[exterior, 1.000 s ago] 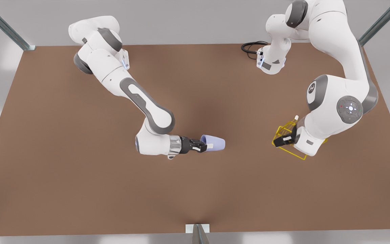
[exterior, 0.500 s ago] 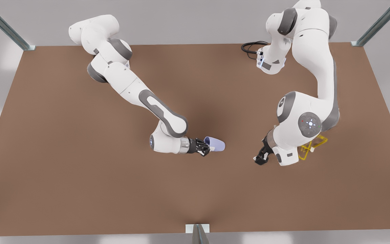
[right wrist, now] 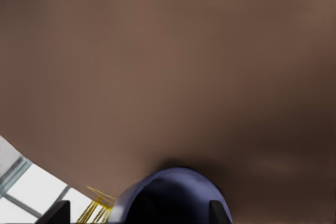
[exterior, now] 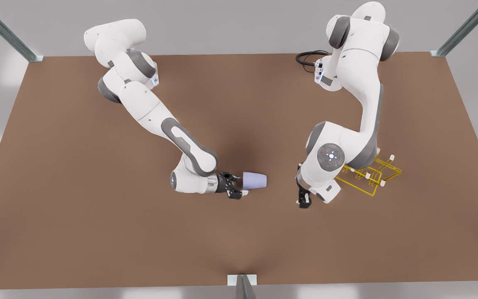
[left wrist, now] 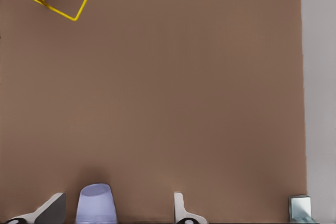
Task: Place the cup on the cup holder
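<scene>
The main risk, as I judge it, is a collision: the left gripper [exterior: 303,201], fingers [left wrist: 52,208] apart and empty, hangs well above the tabletop [exterior: 98,207] between the cup [exterior: 254,180] and the rack [exterior: 367,176] at the front view's right. The right gripper [exterior: 240,187], arm stretched low, is open at the cup's rim. The cup is sideways, base toward the rack, and could slip when turned.

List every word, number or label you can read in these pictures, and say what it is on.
No readable text anywhere: none on the cup in front of the right gripper, the cup holder, the open left gripper beside it, or the table.
</scene>
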`<act>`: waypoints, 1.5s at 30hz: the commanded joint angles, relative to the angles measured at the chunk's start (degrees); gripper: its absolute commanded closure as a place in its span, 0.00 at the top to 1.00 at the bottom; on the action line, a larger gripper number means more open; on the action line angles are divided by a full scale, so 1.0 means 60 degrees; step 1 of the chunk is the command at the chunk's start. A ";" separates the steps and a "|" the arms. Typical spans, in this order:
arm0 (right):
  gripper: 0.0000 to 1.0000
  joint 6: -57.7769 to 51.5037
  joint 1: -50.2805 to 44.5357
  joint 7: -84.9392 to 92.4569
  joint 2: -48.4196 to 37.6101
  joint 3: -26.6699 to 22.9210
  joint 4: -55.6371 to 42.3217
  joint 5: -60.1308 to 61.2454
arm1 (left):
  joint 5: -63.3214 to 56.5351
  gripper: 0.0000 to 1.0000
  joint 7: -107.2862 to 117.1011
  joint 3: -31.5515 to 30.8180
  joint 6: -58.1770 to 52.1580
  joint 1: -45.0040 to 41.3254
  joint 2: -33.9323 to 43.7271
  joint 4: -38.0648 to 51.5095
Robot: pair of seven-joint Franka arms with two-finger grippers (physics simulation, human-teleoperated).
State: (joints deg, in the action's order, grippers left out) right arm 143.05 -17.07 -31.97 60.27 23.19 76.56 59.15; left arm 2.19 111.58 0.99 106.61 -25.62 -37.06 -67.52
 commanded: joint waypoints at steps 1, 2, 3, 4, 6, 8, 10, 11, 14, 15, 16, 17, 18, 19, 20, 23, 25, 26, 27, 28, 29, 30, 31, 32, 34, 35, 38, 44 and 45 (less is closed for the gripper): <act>1.00 -0.0493 0.0149 0.0787 -0.0114 0.0031 -0.0060 0.0000 | -0.0014 1.00 0.4416 -0.0019 0.0352 -0.0300 0.0009 0.0004; 1.00 -0.0507 0.0266 0.0758 -0.0289 0.0017 -0.0031 -0.0014 | 0.0001 1.00 0.4386 -0.0033 0.0688 -0.0447 -0.0049 0.0018; 1.00 -0.1252 0.0720 0.0743 -0.0611 -0.0042 -0.0001 -0.0233 | 0.0001 1.00 0.4401 -0.0048 0.1025 -0.0637 -0.0181 0.0033; 1.00 -0.2614 0.1583 0.0655 -0.0963 -0.0100 -0.0030 -0.1258 | 0.0001 1.00 0.4372 -0.0048 0.1157 -0.0725 -0.0269 0.0077; 1.00 -0.4561 0.2740 0.0362 -0.1870 -0.0129 -0.0045 -0.3932 | 0.0015 1.00 0.4357 -0.0063 0.1611 -0.0857 -0.0547 0.0106; 1.00 -0.6673 0.3342 0.1341 -0.3950 -0.0247 -0.0089 -0.9167 | 0.0045 1.00 0.4386 -0.0092 0.1817 -0.1018 -0.0680 0.0106; 1.00 -0.7331 0.4323 0.3595 -0.5897 -0.0218 -0.0001 -1.0151 | 0.0074 1.00 0.4401 -0.0092 0.1831 -0.1311 -0.0826 0.0077; 1.00 -0.7931 0.4382 0.4256 -0.6396 -0.0436 -0.0016 -1.0267 | 0.0059 1.00 0.4386 -0.0077 0.1831 -0.1370 -0.0899 0.0033; 1.00 -0.8565 0.3345 0.5357 -0.9135 -0.2822 0.2251 -1.0459 | 0.0001 1.00 0.4372 -0.0077 0.1846 -0.1853 -0.1265 -0.0026; 1.00 -0.8549 0.2962 0.5416 -0.9430 -0.3264 0.2635 -1.0459 | -0.0029 1.00 0.4270 -0.0077 0.1905 -0.1985 -0.1470 -0.0026; 1.00 -0.8403 0.2757 0.5927 -0.9606 -0.3411 0.2914 -1.0459 | -0.0204 1.00 0.4240 -0.0077 0.2168 -0.2073 -0.1500 -0.0245; 1.00 -0.7964 0.2757 0.6558 -0.9723 -0.3426 0.3251 -1.0459 | -0.0453 1.00 0.4211 -0.0077 0.2504 -0.2249 -0.1500 -0.0523; 1.00 -0.7978 0.2771 0.6602 -0.9548 -0.3426 0.3105 -1.0444 | -0.0468 1.00 0.4137 -0.0077 0.2622 -0.2278 -0.1529 -0.0597; 1.00 -0.7978 0.2771 0.6529 -0.9182 -0.3382 0.2607 -1.0430 | -0.0468 1.00 0.4064 -0.0077 0.2622 -0.2278 -0.1646 -0.0597; 1.00 -0.8095 0.2771 0.6573 -0.8786 -0.3367 0.2269 -1.0415 | -0.0454 1.00 0.4035 -0.0077 0.2637 -0.2264 -0.1719 -0.0583; 1.00 -0.7480 0.2757 0.6456 -0.8508 -0.3338 0.2064 -1.0385 | -0.0512 1.00 0.3962 -0.0063 0.2856 -0.2234 -0.1939 -0.0553; 1.00 -0.7480 0.2742 0.6441 -0.8493 -0.3338 0.2064 -1.0400 | -0.0556 1.00 0.3947 -0.0063 0.3003 -0.2234 -0.2188 -0.0553; 1.00 -0.7465 0.2786 0.6427 -0.8435 -0.3338 0.2035 -1.0385 | -0.0716 1.00 0.3961 -0.0063 0.3003 -0.2234 -0.2188 -0.0568; 1.00 -0.7480 0.2757 0.6441 -0.8434 -0.3338 0.2020 -1.0371 | -0.0746 1.00 0.3962 -0.0063 0.3003 -0.2234 -0.2188 -0.0582; 1.00 -0.7465 0.2728 0.6441 -0.8434 -0.3338 0.2006 -1.0385 | -0.0790 1.00 0.3962 -0.0063 0.3003 -0.2234 -0.2203 -0.0582; 1.00 -0.7465 0.2742 0.6441 -0.8420 -0.3338 0.2006 -1.0385 | -0.0790 1.00 0.3962 -0.0063 0.3003 -0.2220 -0.2247 -0.0582; 1.00 -0.7465 0.2771 0.6456 -0.8420 -0.3338 0.2006 -1.0371 | -0.0805 1.00 0.3962 -0.0063 0.3003 -0.2220 -0.2320 -0.0582; 1.00 -0.7465 0.2771 0.6456 -0.8420 -0.3338 0.2006 -1.0371 | -0.0878 1.00 0.3962 -0.0063 0.3003 -0.2220 -0.2378 -0.0568; 1.00 -0.7465 0.2786 0.6470 -0.8420 -0.3338 0.2006 -1.0371 | -0.0907 1.00 0.3947 -0.0063 0.3090 -0.2220 -0.2481 -0.0568; 1.00 -0.7465 0.2801 0.6470 -0.8361 -0.3352 0.1991 -1.0371 | -0.0995 1.00 0.3962 -0.0063 0.3223 -0.2220 -0.2613 -0.0582; 1.00 -0.7465 0.2801 0.6456 -0.8361 -0.3352 0.1991 -1.0371 | -0.0995 1.00 0.3962 -0.0063 0.3237 -0.2220 -0.2657 -0.0568; 1.00 -0.7465 0.2801 0.6456 -0.8361 -0.3352 0.1976 -1.0356 | -0.1069 1.00 0.3962 -0.0063 0.3252 -0.2234 -0.2803 -0.0582; 1.00 -0.7480 0.2771 0.6470 -0.8361 -0.3338 0.1991 -1.0371 | -0.1142 1.00 0.3962 -0.0063 0.3355 -0.2249 -0.3023 -0.0568; 1.00 -0.7480 0.2786 0.6470 -0.8361 -0.3338 0.1991 -1.0371 | -0.1142 1.00 0.3962 -0.0048 0.3355 -0.2249 -0.3067 -0.0568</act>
State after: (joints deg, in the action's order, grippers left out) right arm 98.23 -0.44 1.41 10.17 3.12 88.53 -3.12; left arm -4.57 133.85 0.65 126.15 -39.09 -55.36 -70.96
